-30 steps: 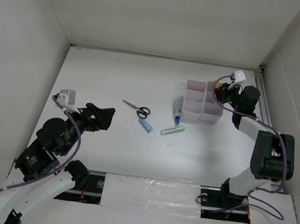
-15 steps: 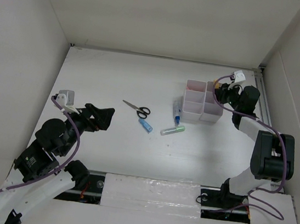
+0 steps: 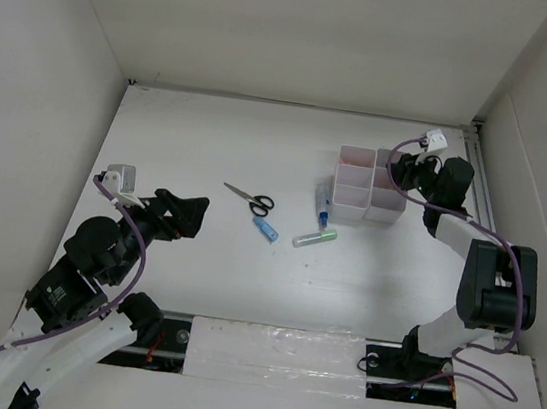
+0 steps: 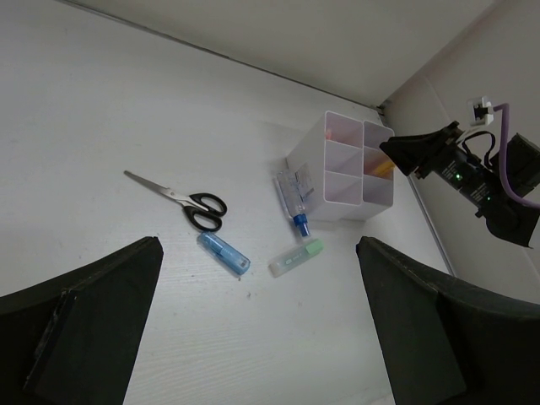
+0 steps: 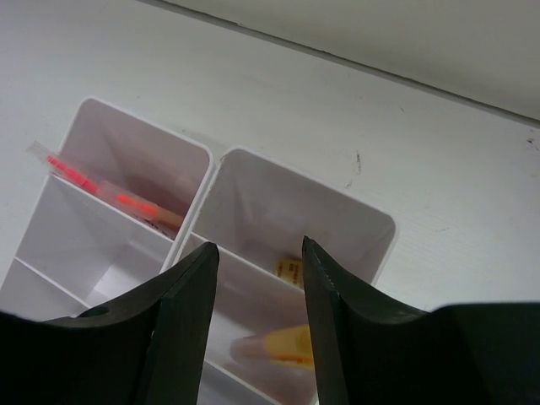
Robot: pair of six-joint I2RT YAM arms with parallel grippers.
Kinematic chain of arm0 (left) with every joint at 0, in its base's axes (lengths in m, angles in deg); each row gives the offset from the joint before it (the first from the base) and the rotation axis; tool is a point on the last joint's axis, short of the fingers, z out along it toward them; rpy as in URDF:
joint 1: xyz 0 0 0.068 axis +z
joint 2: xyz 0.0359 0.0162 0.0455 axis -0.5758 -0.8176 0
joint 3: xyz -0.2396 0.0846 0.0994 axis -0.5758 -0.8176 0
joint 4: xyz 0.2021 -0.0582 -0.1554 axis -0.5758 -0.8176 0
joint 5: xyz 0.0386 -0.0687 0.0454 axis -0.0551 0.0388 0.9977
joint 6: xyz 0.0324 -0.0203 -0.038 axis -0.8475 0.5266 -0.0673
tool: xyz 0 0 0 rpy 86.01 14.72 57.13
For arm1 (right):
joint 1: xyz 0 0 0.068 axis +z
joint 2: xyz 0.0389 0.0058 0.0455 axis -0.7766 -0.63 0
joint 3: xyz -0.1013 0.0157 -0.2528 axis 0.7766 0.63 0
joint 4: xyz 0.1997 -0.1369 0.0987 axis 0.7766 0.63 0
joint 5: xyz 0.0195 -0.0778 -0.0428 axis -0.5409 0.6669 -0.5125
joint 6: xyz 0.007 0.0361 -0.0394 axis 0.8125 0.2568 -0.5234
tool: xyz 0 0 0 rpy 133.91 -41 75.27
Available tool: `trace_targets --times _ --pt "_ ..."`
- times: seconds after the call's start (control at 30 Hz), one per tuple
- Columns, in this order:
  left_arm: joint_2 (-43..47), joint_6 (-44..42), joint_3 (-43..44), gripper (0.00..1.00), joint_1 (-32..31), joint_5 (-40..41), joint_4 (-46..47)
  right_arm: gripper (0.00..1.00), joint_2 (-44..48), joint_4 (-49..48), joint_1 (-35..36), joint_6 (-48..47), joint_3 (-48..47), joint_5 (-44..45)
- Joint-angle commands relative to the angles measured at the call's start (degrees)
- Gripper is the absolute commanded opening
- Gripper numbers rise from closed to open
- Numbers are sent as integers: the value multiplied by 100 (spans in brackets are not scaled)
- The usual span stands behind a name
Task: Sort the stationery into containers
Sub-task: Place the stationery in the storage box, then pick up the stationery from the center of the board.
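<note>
Right pincer [image 5: 257, 253] hovers over the organiser [image 4: 342, 201], right column, fingers apart, nothing clamped. The orange marker [image 5: 283, 344] sits in the cell below it, middle one I think. Red pen [image 5: 93, 181] is in the far-left cell. Reads as the drop-off step, done. Left pincer [image 4: 257, 245] is spread wide and empty, near left. On the worktop left of the organiser: scissors [image 4: 192, 205], blue tube [image 4: 224, 254], green marker [image 4: 297, 257]; blue-capped pen [image 4: 291, 198] just beside its wall. Next: lift the right pincer clear, then grab the green marker.

White tabletop [image 3: 191, 143] boxed by plain white walls [image 3: 307, 27] left, back, right; soft even light
</note>
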Motion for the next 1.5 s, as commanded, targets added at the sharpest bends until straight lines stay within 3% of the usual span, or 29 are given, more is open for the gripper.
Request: trace_targets --times 0.0,0.2,0.33,0.37,0.47,0.5,0.53,0.57,0.63,0.7,0.73,0.87,0.97,1.03,1.07,1.13,1.33,1.47 --pt "3 -95 -20 100 22 -42 247 51 371 -318 -38 -36 91 -130" --pt "3 -95 -20 100 22 -42 247 51 1030 -416 93 131 320 -166" --pt "-49 -95 -20 100 22 10 247 56 2091 356 488 79 321 413" --pt "-49 -95 -20 100 22 62 247 89 2304 880 907 79 321 1241" --pt "-49 -34 -20 100 22 186 195 94 2979 1752 1726 619 197 2825" --pt "-49 -34 -20 100 22 299 195 100 3130 2208 2286 824 197 3780" --pt "12 45 -20 100 22 352 195 100 3280 2500 2570 1113 197 4329" --pt "12 45 -20 100 22 405 134 100 3516 2859 2851 1951 197 4891" --pt "12 98 -20 100 22 519 72 100 3676 3649 3631 2528 302 5875" --pt "-40 151 -20 100 22 573 72 100 3677 4144 4187 3527 303 6345" --pt "-110 151 32 100 22 634 19 100 3616 4242 4764 3768 381 6617" --pt "-260 151 33 100 22 634 19 100 2572 4723 5865 5427 235 7207" --pt "-313 151 33 100 22 634 -33 100 1263 5732 6210 6957 -336 7349" --pt "-243 151 33 100 22 582 -34 98 387 6314 6211 7912 -1057 7288" --pt "-182 151 33 100 22 582 -34 94 146 6926 6263 8258 -1286 7287" --pt "-181 151 33 100 22 582 18 92 -189 7274 6333 8708 -1779 7357" --pt "-120 99 33 100 22 354 72 90 -200 7011 6334 9613 -1666 7647" --pt "-172 45 33 100 22 248 124 88 -286 6950 5975 9983 -1666 7455"
